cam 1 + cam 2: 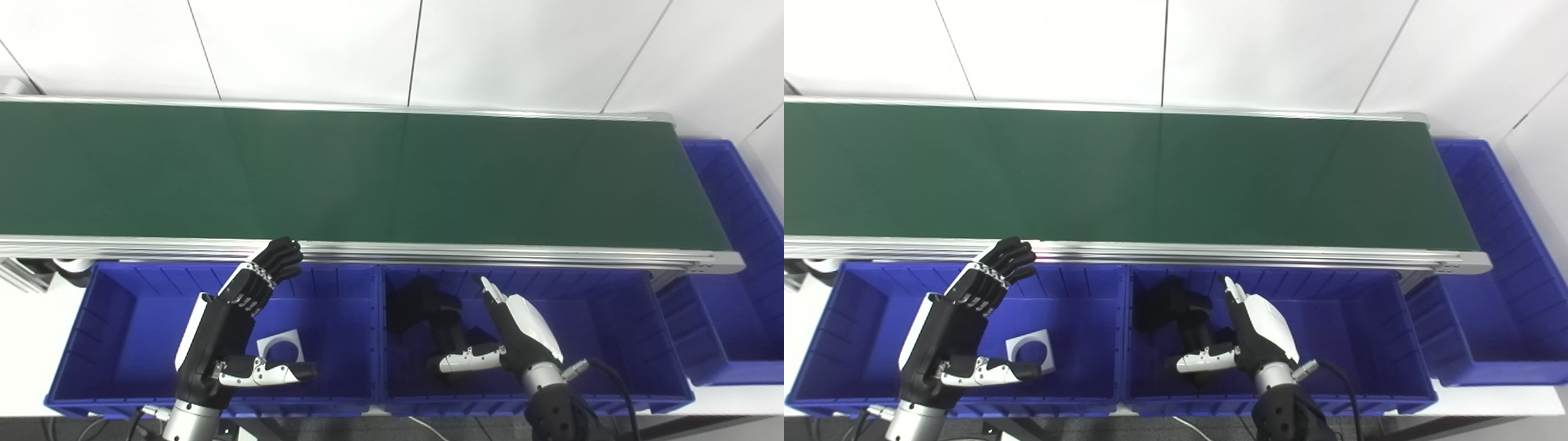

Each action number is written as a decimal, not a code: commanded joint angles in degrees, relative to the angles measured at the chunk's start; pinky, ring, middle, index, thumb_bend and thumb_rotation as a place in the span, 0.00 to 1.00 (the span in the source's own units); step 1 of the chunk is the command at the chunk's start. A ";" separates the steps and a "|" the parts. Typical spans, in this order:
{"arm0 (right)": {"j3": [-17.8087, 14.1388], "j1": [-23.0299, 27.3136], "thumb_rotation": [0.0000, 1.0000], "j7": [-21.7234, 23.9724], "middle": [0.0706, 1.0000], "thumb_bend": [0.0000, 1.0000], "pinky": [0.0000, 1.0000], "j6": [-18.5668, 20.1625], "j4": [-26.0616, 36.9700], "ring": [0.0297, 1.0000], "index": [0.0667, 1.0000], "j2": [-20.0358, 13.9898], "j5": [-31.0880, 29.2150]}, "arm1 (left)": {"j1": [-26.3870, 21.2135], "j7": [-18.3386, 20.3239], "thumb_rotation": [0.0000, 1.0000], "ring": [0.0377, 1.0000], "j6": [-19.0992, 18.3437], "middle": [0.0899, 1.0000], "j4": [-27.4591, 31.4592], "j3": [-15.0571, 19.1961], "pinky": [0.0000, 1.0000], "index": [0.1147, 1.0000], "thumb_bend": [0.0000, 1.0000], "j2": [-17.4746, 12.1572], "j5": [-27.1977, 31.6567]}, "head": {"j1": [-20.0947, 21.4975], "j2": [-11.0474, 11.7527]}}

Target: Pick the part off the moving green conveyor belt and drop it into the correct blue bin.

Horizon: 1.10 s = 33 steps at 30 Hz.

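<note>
At the bottom left of the frame the left hand (229, 334) hangs above the left bin (110, 373), fingers (278, 257) close together and stretched up toward the belt's near rail, thumb out to the right; it holds nothing. Just behind that thumb, on the bin floor, lies a white square plate (283, 347) with a round hole through it. At the bottom centre-right the right hand (520, 334) hovers over the middle bin (612, 343), also empty, its fingers extended up and to the left and its thumb pointing left. Dark black parts (429, 309) lie in the left half of that bin, just beside and partly under the thumb; whether the thumb touches them cannot be told, and their shape is hard to make out. The two bins stand side by side along the lower part of the frame, touching at the centre. A third bin (729, 202) stands at the right edge, past the belt's end. The green belt (367, 171) runs across the middle of the frame from the left edge to the right, framed by silver rails (490, 250), and no part shows on it. Behind it is a white panelled wall (306, 43).
</note>
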State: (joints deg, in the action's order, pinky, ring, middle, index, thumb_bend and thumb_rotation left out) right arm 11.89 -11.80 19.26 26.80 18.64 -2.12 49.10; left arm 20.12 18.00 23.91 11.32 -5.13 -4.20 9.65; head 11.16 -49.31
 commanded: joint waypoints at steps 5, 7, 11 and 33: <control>-0.01 -1.68 0.48 -9.96 1.00 1.00 0.94 -12.35 0.72 1.00 1.00 -0.06 -9.84 | -1.23 -0.91 0.11 0.86 -2.50 0.87 2.26 -0.78 0.82 0.85 0.84 -1.30 -2.05 | 0.03 -0.10; 0.11 -1.94 0.52 -10.90 1.00 1.00 0.88 -16.24 -0.21 1.00 1.00 -0.52 -14.53 | -1.75 -1.20 0.14 0.86 -3.44 0.88 2.24 -0.89 0.83 0.86 0.84 -1.46 -3.79 | -0.11 -0.01; 0.59 -1.90 0.52 -10.17 1.00 1.00 0.91 -20.55 -1.50 1.00 1.00 -1.85 -21.78 | -2.61 -1.60 0.14 0.86 -4.41 0.88 1.59 -1.04 0.82 0.86 0.85 -1.52 -5.15 | -0.23 -0.01; 2.18 -2.38 0.44 -10.09 1.00 1.00 0.97 -24.73 -4.29 1.00 1.00 -3.54 -36.11 | -4.46 -2.11 0.18 0.87 -8.31 0.89 -2.57 -1.82 0.82 0.87 0.88 -3.06 -6.64 | -2.42 2.64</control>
State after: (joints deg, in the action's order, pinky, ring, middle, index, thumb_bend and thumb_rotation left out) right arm 14.04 -14.44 9.84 6.20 13.85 -5.94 14.04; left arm 15.98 16.16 14.36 7.97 -6.83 -6.93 2.16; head 8.79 -46.67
